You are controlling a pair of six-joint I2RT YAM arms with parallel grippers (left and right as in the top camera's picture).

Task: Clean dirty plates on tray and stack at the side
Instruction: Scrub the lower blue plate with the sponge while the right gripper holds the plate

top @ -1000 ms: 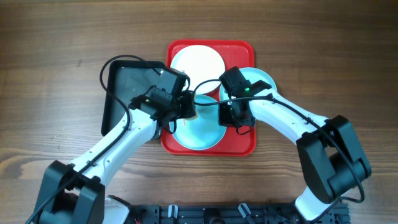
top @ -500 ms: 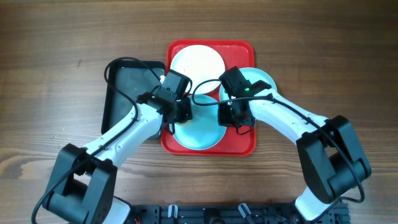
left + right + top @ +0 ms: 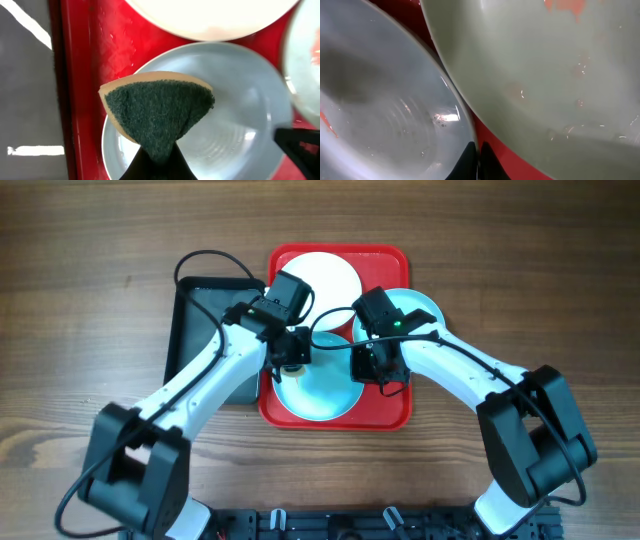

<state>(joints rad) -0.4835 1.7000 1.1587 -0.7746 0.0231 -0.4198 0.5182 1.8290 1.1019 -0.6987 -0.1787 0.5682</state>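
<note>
I see a small black rectangular tray (image 3: 195, 330) just beside the big red plastic tray (image 3: 390, 410), where my left gripper (image 3: 156, 160) has its jaws clamped on a yellow sponge with a green scouring face (image 3: 157, 112) over the near pale blue round plate (image 3: 325, 395). The white round plate (image 3: 335, 275) lies at the far end, and an orange-smeared pale blue plate (image 3: 420, 308) at the right. My right gripper (image 3: 477, 157) has its jaws closed at the near plate's rim; I cannot tell whether they pinch it.
</note>
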